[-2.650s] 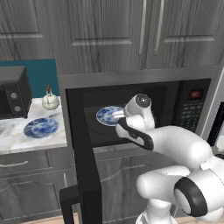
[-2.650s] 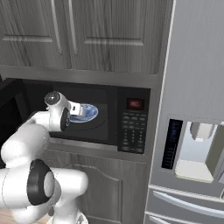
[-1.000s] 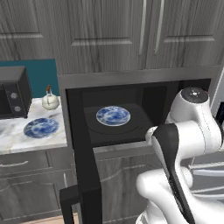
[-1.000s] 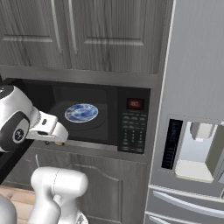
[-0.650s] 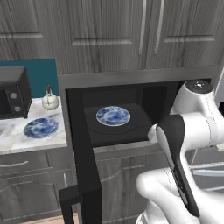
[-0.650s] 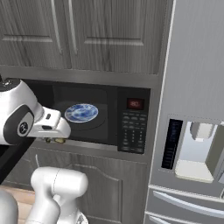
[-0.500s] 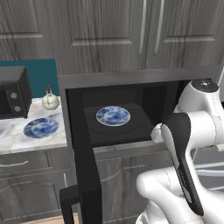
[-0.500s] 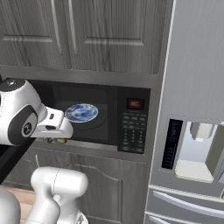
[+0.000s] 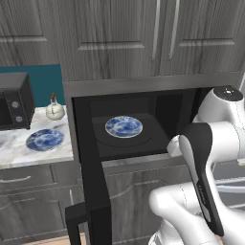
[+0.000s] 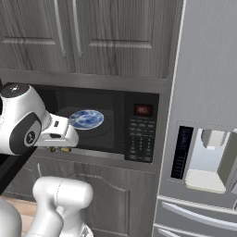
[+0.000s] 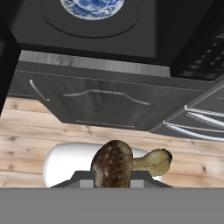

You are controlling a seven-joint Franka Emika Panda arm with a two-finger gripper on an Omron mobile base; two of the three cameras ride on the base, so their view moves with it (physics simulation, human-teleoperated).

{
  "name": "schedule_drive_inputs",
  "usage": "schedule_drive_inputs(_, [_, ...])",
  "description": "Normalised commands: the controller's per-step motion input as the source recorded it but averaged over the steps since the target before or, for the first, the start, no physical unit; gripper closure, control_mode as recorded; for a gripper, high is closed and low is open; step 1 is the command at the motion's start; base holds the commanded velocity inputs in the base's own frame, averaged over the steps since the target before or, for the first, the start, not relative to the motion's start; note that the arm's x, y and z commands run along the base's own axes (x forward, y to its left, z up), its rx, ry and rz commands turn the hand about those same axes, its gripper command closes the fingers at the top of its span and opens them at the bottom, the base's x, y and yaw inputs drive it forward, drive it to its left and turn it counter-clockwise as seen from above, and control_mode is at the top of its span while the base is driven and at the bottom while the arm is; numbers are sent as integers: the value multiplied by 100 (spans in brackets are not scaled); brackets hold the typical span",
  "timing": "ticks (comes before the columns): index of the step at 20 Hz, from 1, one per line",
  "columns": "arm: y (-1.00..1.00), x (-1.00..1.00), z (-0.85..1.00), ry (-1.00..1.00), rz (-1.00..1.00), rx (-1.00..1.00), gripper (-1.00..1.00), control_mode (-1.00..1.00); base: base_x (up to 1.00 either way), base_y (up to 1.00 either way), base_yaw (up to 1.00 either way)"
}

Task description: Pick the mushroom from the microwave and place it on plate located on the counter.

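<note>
Arm farther back from microwave [image 9: 143, 129]; one mushroom [image 11: 116, 164], two blue plates.

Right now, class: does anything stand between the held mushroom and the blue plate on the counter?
Yes. The microwave's open black door juts out between the mushroom, at the end effector, and the counter plate left of it.

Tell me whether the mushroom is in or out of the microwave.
Out. The small brown speckled mushroom sits in the claw, over the wood floor, outside the black-cavity microwave.
</note>
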Motion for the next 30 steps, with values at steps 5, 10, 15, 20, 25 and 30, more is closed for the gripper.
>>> schedule_drive_inputs(5, [0,0,0,0,0,0,100,100,-14,-14,0])
schedule_drive_inputs(10, [0,0,0,0,0,0,100,100,-90,-72,0])
schedule_drive_inputs(15, [0,0,0,0,0,0,100,100,-88,-70,22])
schedule_drive_inputs(20, [0,0,0,0,0,0,100,100,-25,-10,87])
schedule_drive_inputs(25, [0,0,0,0,0,0,100,100,-15,2,100])
schedule_drive_inputs(30, [0,0,0,0,0,0,100,100,-3,24,99])
